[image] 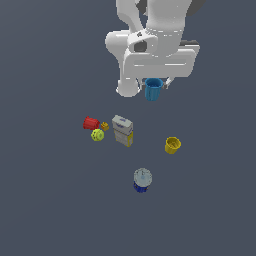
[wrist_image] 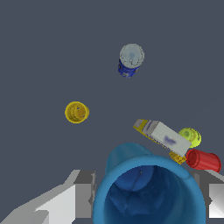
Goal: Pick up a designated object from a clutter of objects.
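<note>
Blue cup between the fingers, aloft.

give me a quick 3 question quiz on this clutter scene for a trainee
1. True or false: the gripper is closed on the blue cup.
2. Which item lies nearest the red cup?
A. yellow cup
B. yellow-green ball
C. dark-blue grey-topped object
3. Fill in: in the wrist view the blue cup's open mouth faces the ____.

Key
1. True: the cup sits between the two fingers, up under the hand.
2. B: the ball is right beside the red cup, next to the grey-and-yellow box.
3. Camera: its inside is visible.
</note>
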`<action>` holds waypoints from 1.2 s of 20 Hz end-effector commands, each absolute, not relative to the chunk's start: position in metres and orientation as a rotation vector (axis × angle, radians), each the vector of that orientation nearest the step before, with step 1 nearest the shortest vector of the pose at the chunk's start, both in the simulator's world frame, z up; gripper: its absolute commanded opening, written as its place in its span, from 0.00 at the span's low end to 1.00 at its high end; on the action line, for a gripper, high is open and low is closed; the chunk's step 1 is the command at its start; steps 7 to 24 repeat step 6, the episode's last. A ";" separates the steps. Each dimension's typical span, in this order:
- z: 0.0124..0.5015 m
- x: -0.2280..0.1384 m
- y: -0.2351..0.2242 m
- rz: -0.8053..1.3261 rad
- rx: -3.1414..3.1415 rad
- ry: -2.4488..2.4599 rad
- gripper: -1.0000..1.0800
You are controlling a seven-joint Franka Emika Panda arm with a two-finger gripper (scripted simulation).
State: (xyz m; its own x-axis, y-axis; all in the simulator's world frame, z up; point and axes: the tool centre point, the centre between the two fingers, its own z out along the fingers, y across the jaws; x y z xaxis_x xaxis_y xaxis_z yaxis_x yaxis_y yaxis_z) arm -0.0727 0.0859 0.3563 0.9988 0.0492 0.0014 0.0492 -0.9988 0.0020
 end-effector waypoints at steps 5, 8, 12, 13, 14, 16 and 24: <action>0.371 -0.081 0.093 0.000 3.140 0.076 0.00; 0.371 -0.082 0.093 0.000 3.140 0.076 0.00; 0.371 -0.082 0.093 0.000 3.140 0.076 0.00; 0.371 -0.082 0.093 0.000 3.140 0.076 0.00; 0.371 -0.082 0.093 0.000 3.140 0.076 0.00; 0.371 -0.082 0.093 0.000 3.140 0.076 0.00; 0.371 -0.082 0.093 0.000 3.140 0.076 0.00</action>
